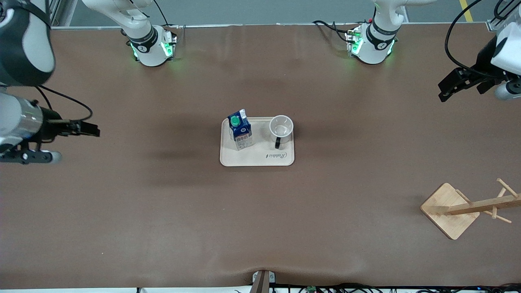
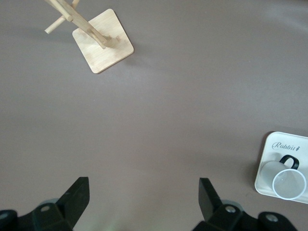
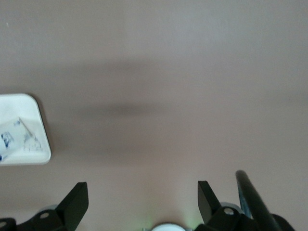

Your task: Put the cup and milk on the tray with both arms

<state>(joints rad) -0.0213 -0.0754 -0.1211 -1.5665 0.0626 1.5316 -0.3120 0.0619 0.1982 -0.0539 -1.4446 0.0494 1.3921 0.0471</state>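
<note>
The tray (image 1: 257, 156) lies flat in the middle of the brown tabletop (image 1: 260, 228), its script word "Rabbit" along the edge nearest the front camera. On the tray stand both task things. The milk (image 1: 240, 130) stands upright on the part of the tray toward the right arm's end of the tabletop, with its green cap facing up and its dark blue top above the pale lower part. The cup (image 1: 281, 129) stands upright on the part of the tray toward the left arm's end, mouth open to the ceiling, its black handle pointing toward the front camera. The two stand side by side on the tray with a bare strip of tray between them, not touching. The right claw (image 1: 91, 129) hangs in the air well apart from the tray, over bare tabletop toward the right arm's end; its fingers (image 3: 74, 202) stand spread wide with nothing between them, and the right wrist view catches only a corner of the tray with the milk on it. The left claw (image 1: 445, 89) hangs over bare tabletop toward the left arm's end, also well apart from the tray, its fingers (image 2: 77, 195) wide and empty. A wooden rack (image 1: 452, 209) with pegs stands nearer the front camera than the tray, toward the left arm's end.
</note>
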